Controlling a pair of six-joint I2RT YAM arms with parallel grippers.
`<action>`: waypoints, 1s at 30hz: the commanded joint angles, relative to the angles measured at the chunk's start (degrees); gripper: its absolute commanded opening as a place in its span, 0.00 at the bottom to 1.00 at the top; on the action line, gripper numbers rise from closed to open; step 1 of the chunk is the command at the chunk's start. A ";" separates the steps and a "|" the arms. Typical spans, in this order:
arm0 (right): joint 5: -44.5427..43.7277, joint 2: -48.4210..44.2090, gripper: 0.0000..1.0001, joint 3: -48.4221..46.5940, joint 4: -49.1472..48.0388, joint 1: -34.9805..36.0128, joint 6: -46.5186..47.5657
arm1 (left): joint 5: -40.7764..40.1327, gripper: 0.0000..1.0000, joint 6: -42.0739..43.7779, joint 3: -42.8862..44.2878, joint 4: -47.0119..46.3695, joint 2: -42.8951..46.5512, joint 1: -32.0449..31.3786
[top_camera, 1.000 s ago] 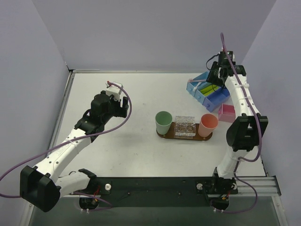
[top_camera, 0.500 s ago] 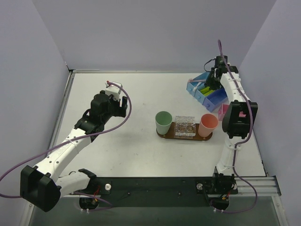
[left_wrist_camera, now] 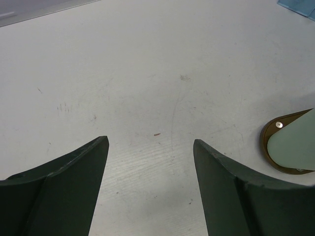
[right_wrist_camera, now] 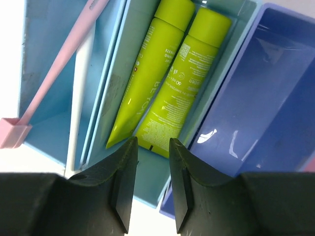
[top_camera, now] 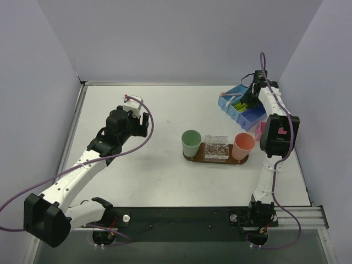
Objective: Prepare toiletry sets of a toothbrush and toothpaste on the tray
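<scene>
Two lime-green toothpaste tubes (right_wrist_camera: pixel 167 83) lie side by side in a light-blue compartment of the blue bin (top_camera: pixel 248 114). In the compartment to their left lie a white toothbrush (right_wrist_camera: pixel 81 98) and a pink one (right_wrist_camera: pixel 59 64). My right gripper (right_wrist_camera: pixel 152 147) hangs just above the tubes' flat ends, jaws a narrow gap apart with nothing between them. The top view shows that gripper (top_camera: pixel 248 97) over the bin. The dark oval tray (top_camera: pixel 241 160) sits mid-table. My left gripper (left_wrist_camera: pixel 150 140) is wide open and empty over bare table, left of the tray (left_wrist_camera: pixel 268 142).
On the tray stand a mint-green cup (top_camera: pixel 191 142), a clear box (top_camera: pixel 216 147) and an orange cup (top_camera: pixel 243 145). A pink box (top_camera: pixel 263 131) lies beside the right arm. The bin's dark-blue compartment (right_wrist_camera: pixel 275 98) looks empty. Walls close off three sides of the table.
The right arm has stretched farther out, bringing its gripper down over the bin's toothpaste compartment. The left arm has stayed still.
</scene>
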State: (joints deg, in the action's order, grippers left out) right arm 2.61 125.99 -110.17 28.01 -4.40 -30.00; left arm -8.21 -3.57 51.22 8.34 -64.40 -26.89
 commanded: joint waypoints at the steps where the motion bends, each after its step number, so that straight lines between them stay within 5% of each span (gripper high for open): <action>1: 0.20 2.32 0.28 -1.71 -1.55 0.45 -3.92 | -0.23 0.80 0.67 0.63 -2.54 0.68 0.26; 21: -2.44 8.30 0.31 -3.47 -1.29 1.42 -5.60 | -0.32 0.80 0.76 0.63 -2.54 0.59 0.26; 30: -2.18 9.53 0.11 -4.26 -0.41 1.59 -6.21 | -0.41 0.80 0.85 0.55 -2.54 1.03 0.26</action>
State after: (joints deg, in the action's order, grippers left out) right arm 2.42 133.47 -113.73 23.75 -2.90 -36.07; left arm -8.21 -3.57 51.24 8.34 -64.40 -26.89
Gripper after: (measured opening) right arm 0.170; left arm 0.801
